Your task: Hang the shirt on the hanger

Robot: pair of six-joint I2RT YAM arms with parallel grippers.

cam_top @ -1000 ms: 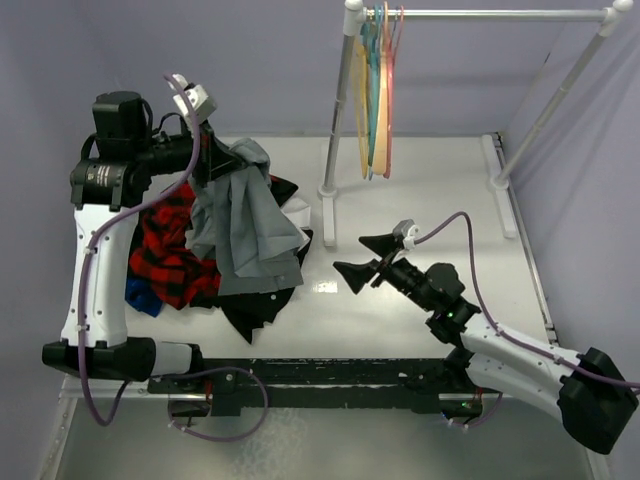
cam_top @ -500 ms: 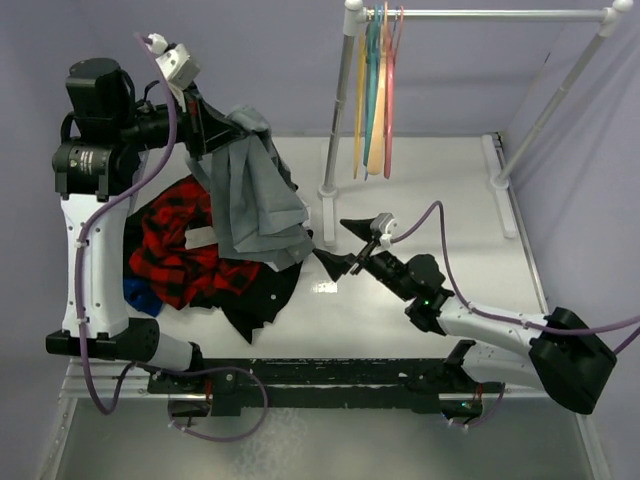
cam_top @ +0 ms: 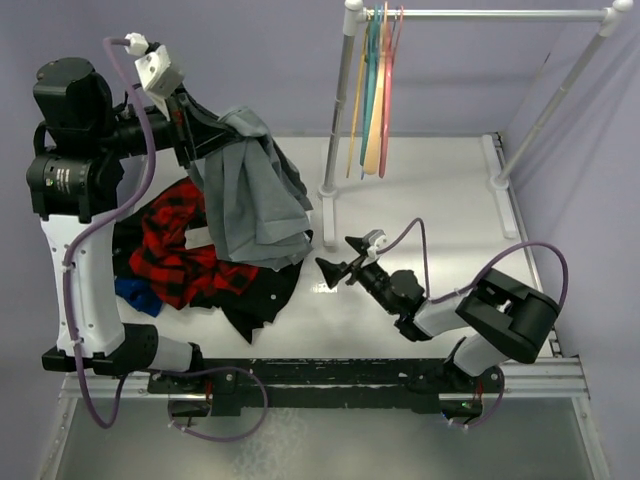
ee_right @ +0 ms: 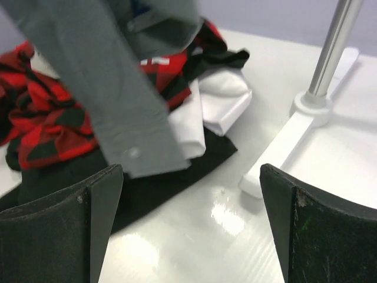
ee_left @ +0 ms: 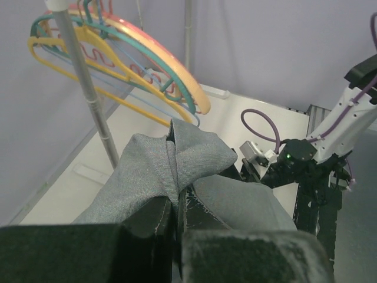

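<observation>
My left gripper [cam_top: 207, 133] is shut on a fold of the grey shirt [cam_top: 255, 195] and holds it up over the clothes pile at the back left, so the shirt hangs down from the jaws. The left wrist view shows the grey cloth [ee_left: 171, 159] pinched between the shut jaws of that gripper [ee_left: 175, 206]. The thin pink wire hanger [cam_top: 388, 90] hangs on the rack with thicker ones, and its wavy wire shows in the left wrist view [ee_left: 152, 74]. My right gripper [cam_top: 338, 255] is open and empty, low over the table, just right of the shirt's hanging hem [ee_right: 112, 112].
A red-and-black plaid shirt [cam_top: 175, 250], a black garment [cam_top: 260, 300], a white folded item [ee_right: 218, 100] and a blue piece [cam_top: 130, 295] lie in a pile at the left. The rack's post and foot [cam_top: 328, 195] stand beside the right gripper. Yellow, teal and orange hangers [cam_top: 368, 95] hang on the rail.
My left arm has lifted the grey shirt higher. My right gripper has come left and lower towards the shirt's hem, still open.
</observation>
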